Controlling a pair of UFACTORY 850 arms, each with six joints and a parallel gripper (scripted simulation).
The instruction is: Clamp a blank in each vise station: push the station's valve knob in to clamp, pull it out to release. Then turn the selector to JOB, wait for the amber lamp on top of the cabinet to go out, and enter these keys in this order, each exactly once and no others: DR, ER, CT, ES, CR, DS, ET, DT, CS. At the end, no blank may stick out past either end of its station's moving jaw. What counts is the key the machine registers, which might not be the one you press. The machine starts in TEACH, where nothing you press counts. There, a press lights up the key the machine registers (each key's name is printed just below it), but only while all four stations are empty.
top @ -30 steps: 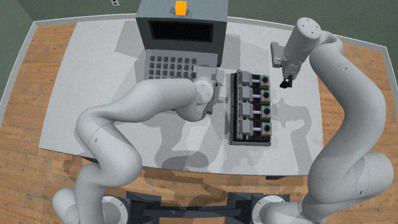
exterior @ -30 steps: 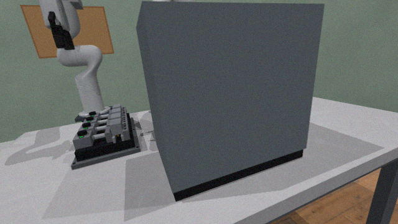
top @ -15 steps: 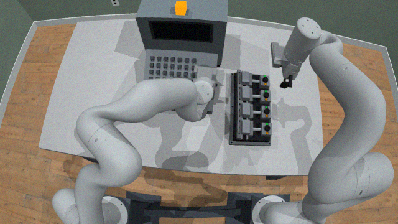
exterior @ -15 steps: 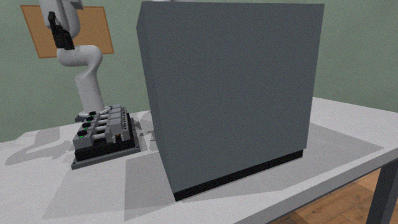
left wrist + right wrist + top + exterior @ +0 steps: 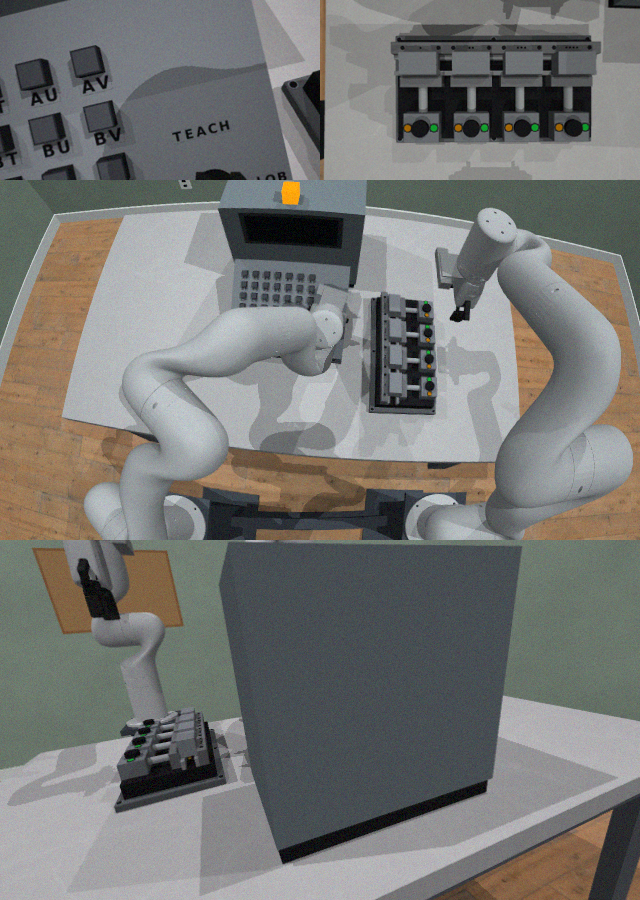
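My left gripper (image 5: 219,177) is shut on the black selector knob (image 5: 214,173) at the lower edge of the left wrist view, between the TEACH and JOB labels; the knob's pointing direction is not visible. The keys (image 5: 100,116) in view are unlit. The amber lamp (image 5: 290,193) on the cabinet (image 5: 292,217) (image 5: 370,690) looks bright orange. My right gripper (image 5: 460,314) is open and empty, above and beside the vise block. Four stations show black valve knobs (image 5: 420,128) (image 5: 426,308), green and orange dots, and moving jaws (image 5: 418,63). Whether blanks stick out cannot be told.
The vise block's base plate (image 5: 402,411) (image 5: 170,796) stands right of the keyboard panel (image 5: 292,266) in the top view. The cabinet rises behind the panel and hides the left gripper in the exterior view. The left arm (image 5: 240,335) covers part of the panel.
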